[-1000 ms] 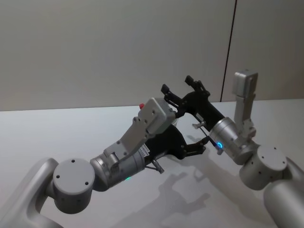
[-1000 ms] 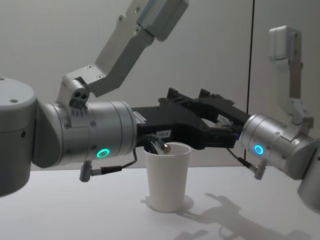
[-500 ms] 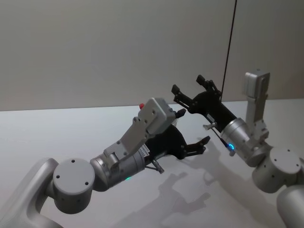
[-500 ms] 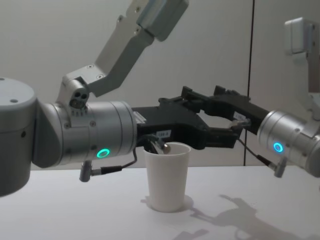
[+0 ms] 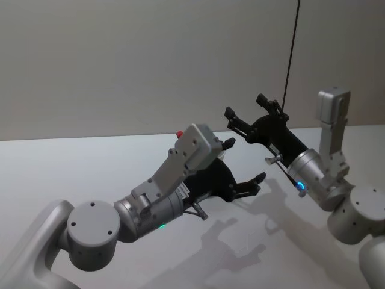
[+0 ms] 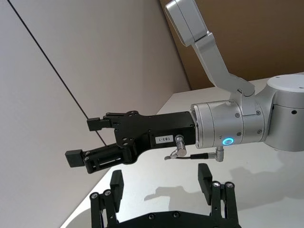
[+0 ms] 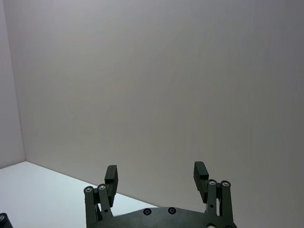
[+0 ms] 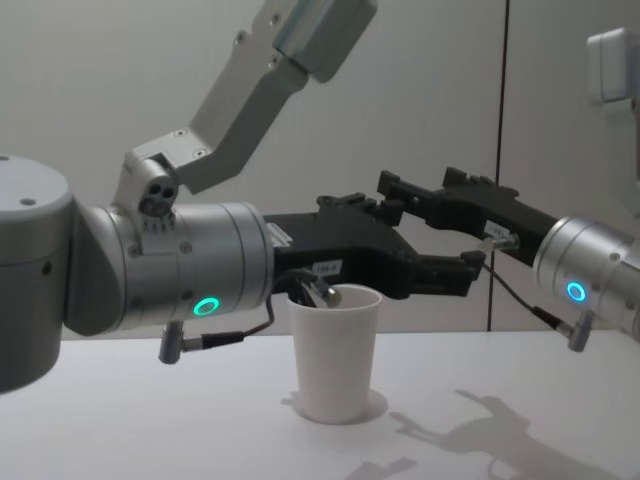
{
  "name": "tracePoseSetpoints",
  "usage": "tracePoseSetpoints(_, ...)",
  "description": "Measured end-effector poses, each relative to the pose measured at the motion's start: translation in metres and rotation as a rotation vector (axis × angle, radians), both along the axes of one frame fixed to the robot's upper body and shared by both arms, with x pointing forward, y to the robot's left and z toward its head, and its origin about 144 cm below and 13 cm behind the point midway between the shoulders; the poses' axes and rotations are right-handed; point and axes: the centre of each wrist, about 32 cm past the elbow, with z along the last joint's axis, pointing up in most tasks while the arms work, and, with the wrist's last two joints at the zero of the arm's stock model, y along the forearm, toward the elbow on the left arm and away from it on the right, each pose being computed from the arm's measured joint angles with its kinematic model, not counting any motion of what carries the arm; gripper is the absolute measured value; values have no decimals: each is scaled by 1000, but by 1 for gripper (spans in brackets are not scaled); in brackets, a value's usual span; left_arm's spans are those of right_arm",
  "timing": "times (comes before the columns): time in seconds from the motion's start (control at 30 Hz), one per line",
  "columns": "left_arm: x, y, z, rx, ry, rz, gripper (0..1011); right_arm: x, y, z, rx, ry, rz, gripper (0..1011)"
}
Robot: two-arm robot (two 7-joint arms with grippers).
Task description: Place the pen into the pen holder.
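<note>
Right gripper (image 5: 248, 112) has withdrawn up and to the right, clear of the left gripper (image 5: 243, 162). Its shadow on the table (image 8: 150, 430) has shifted right accordingly.

Right gripper (image 6: 81, 141), jaws apart

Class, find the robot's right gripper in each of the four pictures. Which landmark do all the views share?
Head view: right gripper right of centre, raised above the table.
Chest view: right of centre, higher than the cup.
Left wrist view: side-on, beyond the left gripper.
Right wrist view: the gripper itself, open, facing the wall.
Shared landmark: the white table.
</note>
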Motion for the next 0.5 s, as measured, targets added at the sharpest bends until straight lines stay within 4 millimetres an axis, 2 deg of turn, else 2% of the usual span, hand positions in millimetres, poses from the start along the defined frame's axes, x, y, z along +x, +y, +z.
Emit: tracePoseSetpoints(0.5, 0, 0, 0, 0, 0, 0, 1000, -1, -3, 1, -6, -4, -5, 1002)
